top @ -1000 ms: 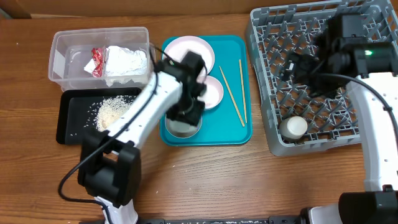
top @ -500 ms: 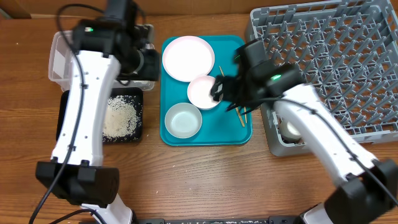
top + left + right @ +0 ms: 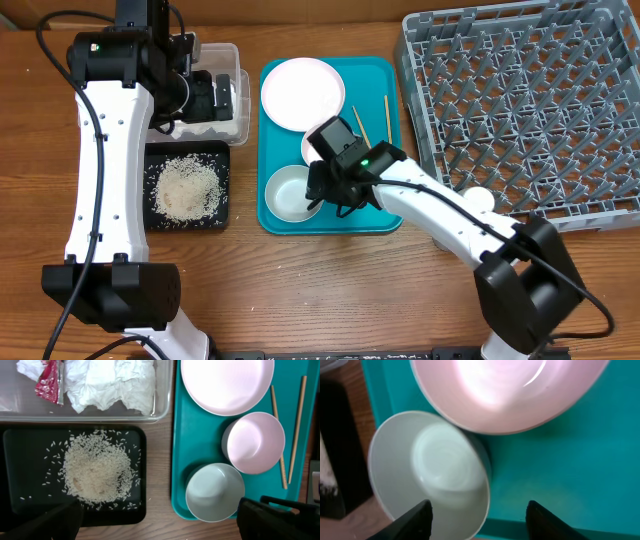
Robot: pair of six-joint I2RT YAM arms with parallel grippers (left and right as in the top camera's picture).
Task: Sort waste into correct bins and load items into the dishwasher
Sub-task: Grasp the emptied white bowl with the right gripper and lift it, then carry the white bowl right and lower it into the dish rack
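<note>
Left gripper (image 3: pixel 205 95) now stands spread wide above the clear tub (image 3: pixel 100 416) (napkins (image 3: pixel 115 382) lie inside), while the right gripper (image 3: pixel 480 515) has crossed to the pale bowl (image 3: pixel 440 465) on the teal tray (image 3: pixel 545 460), jaws apart astride its rim, so the bowl looks next for the rack (image 3: pixel 520 100).

Swinging the left gripper (image 3: pixel 222 95) off the teal tray (image 3: pixel 385 215) at centre frame and up over the clear tub (image 3: pixel 238 60) at upper left, spreading its jaws wide. Bringing the right gripper (image 3: pixel 322 192) out from above the dish rack (image 3: pixel 520 100) at upper right, down to lower centre over the pale bowl (image 3: pixel 285 195), narrowing its jaws astride the bowl's rim.
</note>
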